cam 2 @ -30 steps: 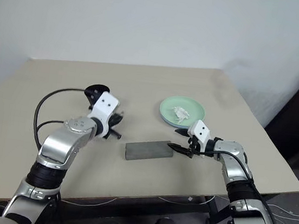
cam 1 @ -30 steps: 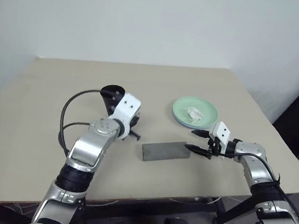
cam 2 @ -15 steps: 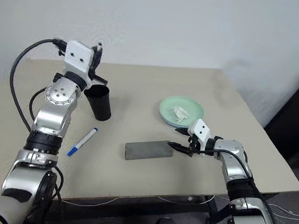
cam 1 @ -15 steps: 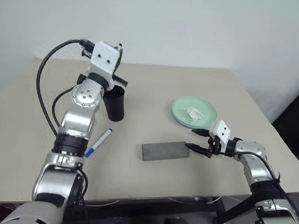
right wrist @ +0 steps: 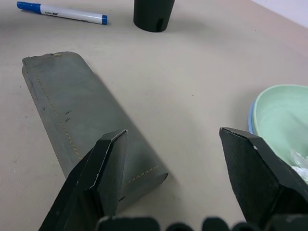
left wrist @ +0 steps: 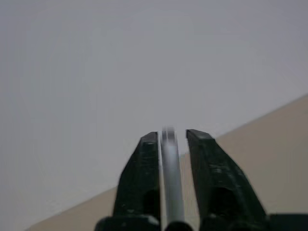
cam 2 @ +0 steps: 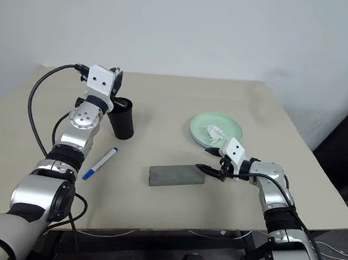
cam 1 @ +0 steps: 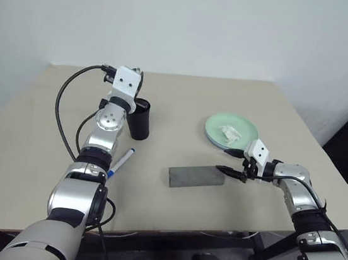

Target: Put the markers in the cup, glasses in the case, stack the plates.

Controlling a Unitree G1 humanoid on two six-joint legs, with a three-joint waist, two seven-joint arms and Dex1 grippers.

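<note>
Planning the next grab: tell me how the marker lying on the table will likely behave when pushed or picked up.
The marker is a slim round stick lying flat, so a sideways nudge would probably roll it. It looks rigid and light, likely no bending. Its smooth barrel may slip between narrow fingers, so gripping mid-barrel seems safest.

No legible text anywhere; marker nr the black cup has small print on barrel, too tiny to read.
</note>
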